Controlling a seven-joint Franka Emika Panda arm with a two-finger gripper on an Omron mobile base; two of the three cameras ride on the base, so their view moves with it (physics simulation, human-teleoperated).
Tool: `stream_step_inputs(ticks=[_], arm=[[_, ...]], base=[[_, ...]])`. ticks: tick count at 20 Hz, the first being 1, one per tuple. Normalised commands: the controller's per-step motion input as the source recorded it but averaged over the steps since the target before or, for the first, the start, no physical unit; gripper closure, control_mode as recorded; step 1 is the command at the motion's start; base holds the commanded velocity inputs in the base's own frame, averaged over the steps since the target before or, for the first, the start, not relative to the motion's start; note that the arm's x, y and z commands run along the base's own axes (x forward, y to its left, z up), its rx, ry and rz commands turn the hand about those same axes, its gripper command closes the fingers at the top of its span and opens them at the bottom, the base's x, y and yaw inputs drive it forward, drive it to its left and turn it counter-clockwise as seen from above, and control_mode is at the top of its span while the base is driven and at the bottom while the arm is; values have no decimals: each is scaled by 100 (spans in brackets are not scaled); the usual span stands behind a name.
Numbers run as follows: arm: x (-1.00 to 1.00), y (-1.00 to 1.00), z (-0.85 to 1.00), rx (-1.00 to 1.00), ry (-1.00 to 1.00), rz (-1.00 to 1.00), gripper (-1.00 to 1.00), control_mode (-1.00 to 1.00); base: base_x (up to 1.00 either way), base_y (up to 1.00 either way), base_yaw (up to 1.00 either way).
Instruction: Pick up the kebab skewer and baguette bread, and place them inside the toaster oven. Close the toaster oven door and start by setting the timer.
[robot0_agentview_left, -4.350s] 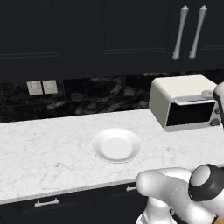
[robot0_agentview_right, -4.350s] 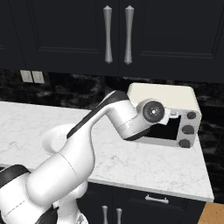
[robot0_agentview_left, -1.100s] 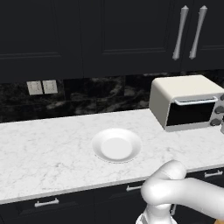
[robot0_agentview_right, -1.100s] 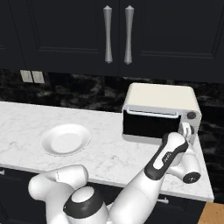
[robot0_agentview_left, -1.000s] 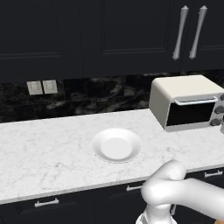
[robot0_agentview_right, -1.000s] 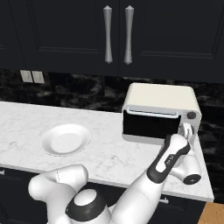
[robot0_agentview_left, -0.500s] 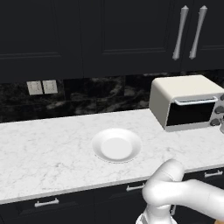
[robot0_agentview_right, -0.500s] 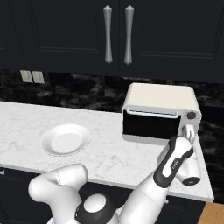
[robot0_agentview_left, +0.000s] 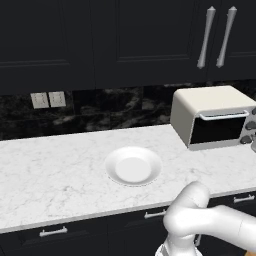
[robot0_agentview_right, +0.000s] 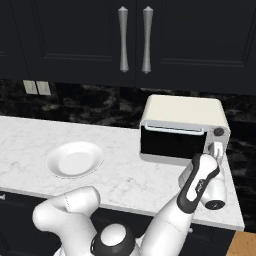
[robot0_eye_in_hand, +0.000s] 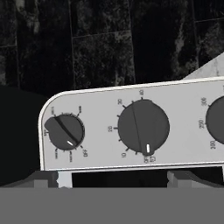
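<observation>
Cabinets: black upper cupboard doors (robot0_agentview_left: 125, 40) with two long silver bar handles (robot0_agentview_right: 134, 39) run above a dark veined stone backsplash (robot0_agentview_left: 110, 107).
Surface: a white marble surface (robot0_agentview_left: 55, 175) with grey veining, dark drawer fronts below its front edge.
Arm: the white Franka arm (robot0_agentview_right: 165, 225) with dark joints rises from the lower left of the right base view, bends low in front of the surface, then reaches up and forward to the right end of the toaster oven (its elbow is the rounded white mass at the bottom of the left base view).
Toaster oven: a cream-beige rounded toaster oven (robot0_agentview_right: 182, 112) stands at the right end of the surface, against the backsplash.
Toaster oven door: the dark glass toaster oven door (robot0_agentview_right: 170, 142) with a silver bar handle along its top edge stands upright and shut.
Plate: a round white plate (robot0_agentview_left: 133, 166) lies on the surface, well apart from the oven, to its left.
Control panel: the hand view looks straight at the oven's pale panel (robot0_eye_in_hand: 100, 131), rolled on its side so the knobs lie in a row.
Knobs: a large dark round knob (robot0_eye_in_hand: 143, 127) sits mid-panel; a smaller dark knob (robot0_eye_in_hand: 65, 131) is at the left.
Fingers: the two dark fingers (robot0_eye_in_hand: 114, 179) stand wide apart, just before the panel's edge, holding nothing.
Kebab skewer, baguette bread: cannot tell where they are.
</observation>
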Motion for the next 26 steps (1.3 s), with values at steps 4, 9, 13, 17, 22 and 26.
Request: stream_step_inputs(ticks=[4, 9, 13, 17, 22, 26], arm=[[4, -9, -13, 0, 3, -1, -100, -100], [3, -12, -5, 0, 4, 0, -100, -100], [5, -11, -1, 0, 1, 0, -100, -100], [4, -2, -1, 0, 1, 0, -100, -100], [4, 0, -5, 0, 4, 0, -100, -100], [9, 0, -3, 0, 3, 0, -100, -100]], base=[[0, 0, 0], [0, 0, 0], [0, 0, 0], [0, 0, 0], [0, 0, 0], [0, 0, 0]])
